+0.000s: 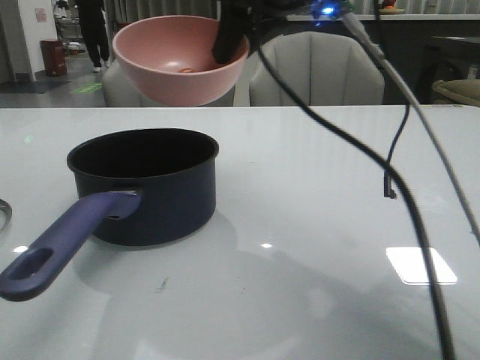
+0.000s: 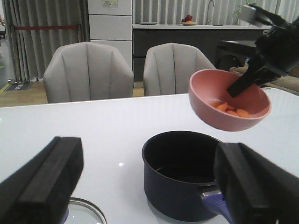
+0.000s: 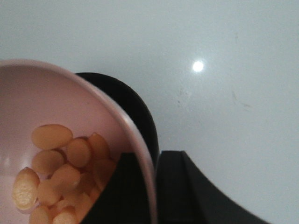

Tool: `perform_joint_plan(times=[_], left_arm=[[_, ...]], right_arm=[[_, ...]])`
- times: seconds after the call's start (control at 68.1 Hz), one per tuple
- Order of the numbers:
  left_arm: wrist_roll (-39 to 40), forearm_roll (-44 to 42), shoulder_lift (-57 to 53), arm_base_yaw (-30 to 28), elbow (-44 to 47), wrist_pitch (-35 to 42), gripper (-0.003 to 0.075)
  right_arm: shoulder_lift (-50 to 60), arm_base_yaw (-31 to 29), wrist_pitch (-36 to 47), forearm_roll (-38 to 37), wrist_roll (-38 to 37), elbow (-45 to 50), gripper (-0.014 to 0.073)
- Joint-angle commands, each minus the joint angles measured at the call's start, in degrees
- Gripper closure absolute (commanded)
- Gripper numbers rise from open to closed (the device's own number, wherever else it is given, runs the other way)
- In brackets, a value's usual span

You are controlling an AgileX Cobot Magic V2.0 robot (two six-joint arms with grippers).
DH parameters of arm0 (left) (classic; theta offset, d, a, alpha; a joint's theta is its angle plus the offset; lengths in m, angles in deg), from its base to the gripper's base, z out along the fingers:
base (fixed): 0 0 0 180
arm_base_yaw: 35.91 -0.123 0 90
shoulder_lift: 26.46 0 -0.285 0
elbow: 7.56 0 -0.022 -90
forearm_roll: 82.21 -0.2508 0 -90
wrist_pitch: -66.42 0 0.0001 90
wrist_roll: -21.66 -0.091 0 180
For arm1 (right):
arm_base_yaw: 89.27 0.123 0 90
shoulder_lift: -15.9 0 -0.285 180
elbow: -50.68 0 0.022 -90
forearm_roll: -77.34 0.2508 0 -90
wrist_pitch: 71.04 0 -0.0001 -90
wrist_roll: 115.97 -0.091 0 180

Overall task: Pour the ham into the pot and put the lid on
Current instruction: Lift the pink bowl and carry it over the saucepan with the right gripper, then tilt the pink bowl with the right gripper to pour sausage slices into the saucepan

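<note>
Ham (image 2: 229, 109) sits in the pink bowl (image 1: 181, 60), upper left of frame, right end effector (image 3: 154, 186) clamped on its rim above the pot (image 1: 146, 184). Left end effector (image 2: 149, 186) spread apart. No readable writing anywhere.

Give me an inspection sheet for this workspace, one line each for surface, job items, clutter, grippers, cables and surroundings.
Surface: glossy white table, light glare patches.
Job's things: pot upright and empty, handle toward the camera; ham slices in the pink bowl held in the air above the pot; lid flat on the table, only its edge seen.
Clutter: nothing seen.
Grippers: right gripper clamped on the bowl's rim; left gripper open, holding nothing.
Cables: black and grey cables hang over the table's right side.
Surroundings: two grey chairs, a counter, a person far off.
</note>
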Motion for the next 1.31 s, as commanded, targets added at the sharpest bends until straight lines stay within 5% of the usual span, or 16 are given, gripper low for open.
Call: perform_joint_plan(times=[0.0, 0.426, 0.793, 1.292], left_arm=[[0.2, 0.7, 0.6, 0.5, -1.7, 4.9, 0.0103], [0.2, 0.7, 0.6, 0.5, -1.7, 4.9, 0.0103], [0.2, 0.7, 0.5, 0.5, -1.7, 4.9, 0.0103], [0.2, 0.7, 0.5, 0.5, -1.7, 4.9, 0.0103]], right_arm=[[3.0, 1.7, 10.6, -2.3, 0.0, -1.4, 0.0462], [6.2, 4.9, 60.0, -4.4, 5.1, 22.6, 0.0462], [2.4, 9.3, 83.5, 2.1, 33.7, 25.0, 0.0462], [-7.9, 11.1, 114.4, -1.9, 53.5, 27.6, 0.0464]])
